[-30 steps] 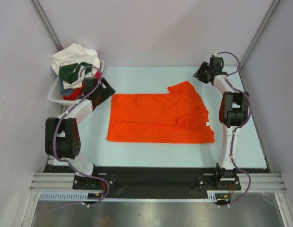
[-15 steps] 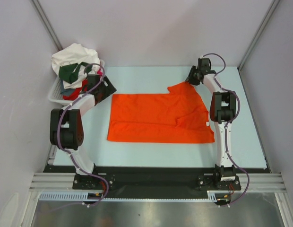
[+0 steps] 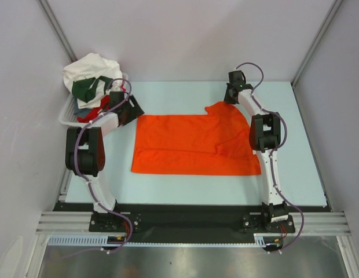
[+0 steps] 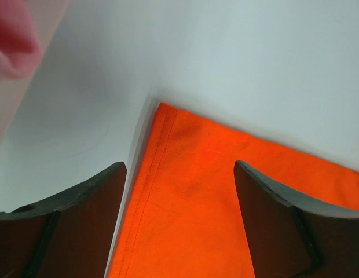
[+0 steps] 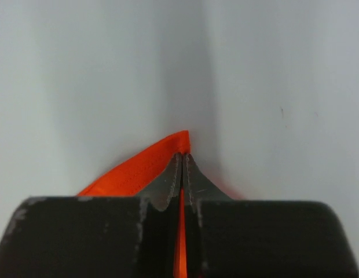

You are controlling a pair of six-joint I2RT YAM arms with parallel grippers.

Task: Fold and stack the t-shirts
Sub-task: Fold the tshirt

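Note:
A bright orange t-shirt point(image 3: 194, 145) lies spread flat in the middle of the table. My left gripper point(image 3: 133, 110) is open over its far left corner. In the left wrist view the gripper point(image 4: 179, 174) has the hemmed corner of the shirt point(image 4: 185, 202) between its dark fingers point(image 4: 75, 220), which stand apart from it. My right gripper point(image 3: 229, 97) is at the far right sleeve tip. In the right wrist view it point(image 5: 183, 157) is shut on the orange fabric edge point(image 5: 139, 168). White, dark green and red shirts point(image 3: 92, 81) are heaped in the basket.
The white slatted basket point(image 3: 66, 117) stands at the far left, beside my left arm. A blurred pink-red patch point(image 4: 11, 40) shows at the top left of the left wrist view. Grey walls close in the table on three sides.
My right gripper has moved slightly left at the sleeve tip. My left arm has drawn in, with its gripper staying over the shirt's far left corner.

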